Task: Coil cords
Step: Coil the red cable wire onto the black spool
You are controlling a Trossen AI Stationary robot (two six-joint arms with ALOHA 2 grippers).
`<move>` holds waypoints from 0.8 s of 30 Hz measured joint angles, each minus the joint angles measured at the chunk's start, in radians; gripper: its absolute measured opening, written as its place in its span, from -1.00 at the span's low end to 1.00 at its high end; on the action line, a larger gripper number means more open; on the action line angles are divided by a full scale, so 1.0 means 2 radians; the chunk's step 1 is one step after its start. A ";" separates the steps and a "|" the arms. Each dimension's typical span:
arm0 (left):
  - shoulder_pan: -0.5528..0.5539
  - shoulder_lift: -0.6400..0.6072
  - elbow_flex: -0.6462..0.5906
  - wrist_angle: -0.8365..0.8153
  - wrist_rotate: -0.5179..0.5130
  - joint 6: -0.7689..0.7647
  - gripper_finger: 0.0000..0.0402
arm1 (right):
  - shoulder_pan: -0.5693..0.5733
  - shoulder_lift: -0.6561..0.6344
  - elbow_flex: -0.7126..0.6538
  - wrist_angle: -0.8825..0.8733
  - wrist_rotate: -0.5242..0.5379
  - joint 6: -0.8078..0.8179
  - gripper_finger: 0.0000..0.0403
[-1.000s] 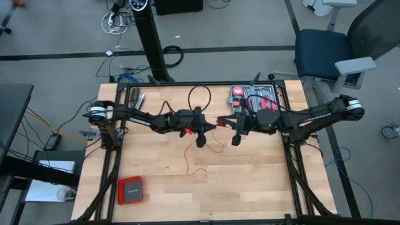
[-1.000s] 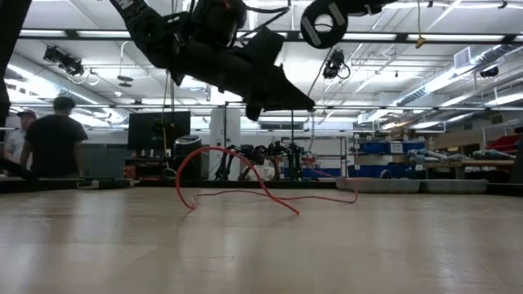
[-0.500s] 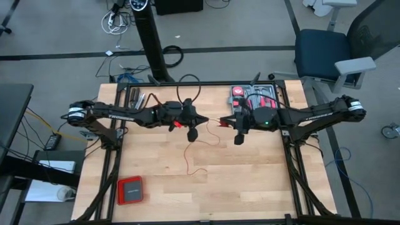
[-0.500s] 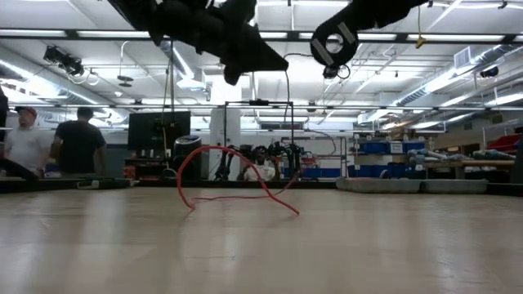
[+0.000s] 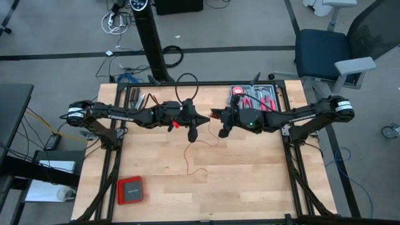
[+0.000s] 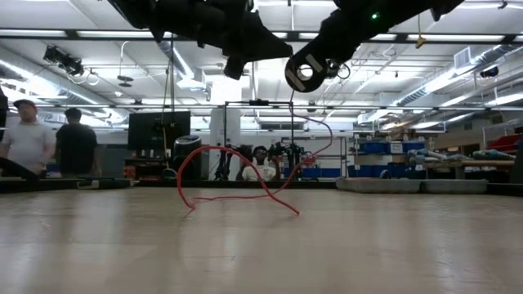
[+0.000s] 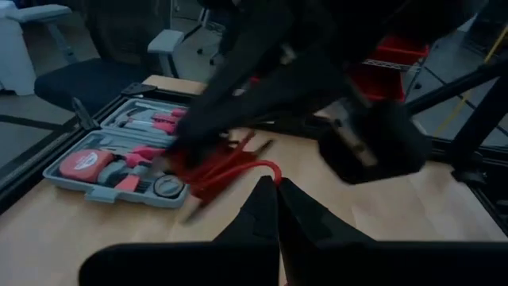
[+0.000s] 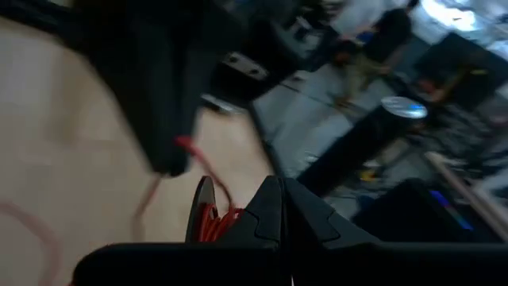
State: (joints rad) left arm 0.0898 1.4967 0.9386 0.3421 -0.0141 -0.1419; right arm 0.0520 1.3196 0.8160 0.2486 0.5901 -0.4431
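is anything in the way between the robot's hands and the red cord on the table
Nothing visible does. Both the left hand and the right hand are shut, raised mid-table with red cord at their tips, its loose tail trailing on bare wood. The grey tool tray sits behind.

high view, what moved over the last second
The left arm swung toward the table's far edge, carrying the left hand up-left. The right hand slid left toward it, near the red cord. Both hands stayed shut on the cord; its tail on the table, the tool tray and the red box stayed put.
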 joint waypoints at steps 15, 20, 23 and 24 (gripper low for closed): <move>0.000 0.001 0.000 0.045 -0.022 0.032 -1.00 | -0.020 0.035 0.000 0.105 0.000 0.037 -1.00; 0.000 0.001 0.000 0.047 -0.018 0.034 -1.00 | -0.021 0.035 0.000 0.132 -0.007 0.044 -1.00; 0.000 0.001 0.000 0.047 -0.015 0.043 -1.00 | -0.021 0.035 0.000 0.159 -0.008 0.043 -1.00; 0.000 0.000 0.000 0.048 -0.015 0.043 -1.00 | -0.021 0.035 0.000 0.166 -0.010 0.042 -1.00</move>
State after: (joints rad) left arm 0.0902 1.4976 0.9386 0.4372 -0.0444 -0.0559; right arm 0.0104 1.3899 0.8162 0.5809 0.5706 -0.3586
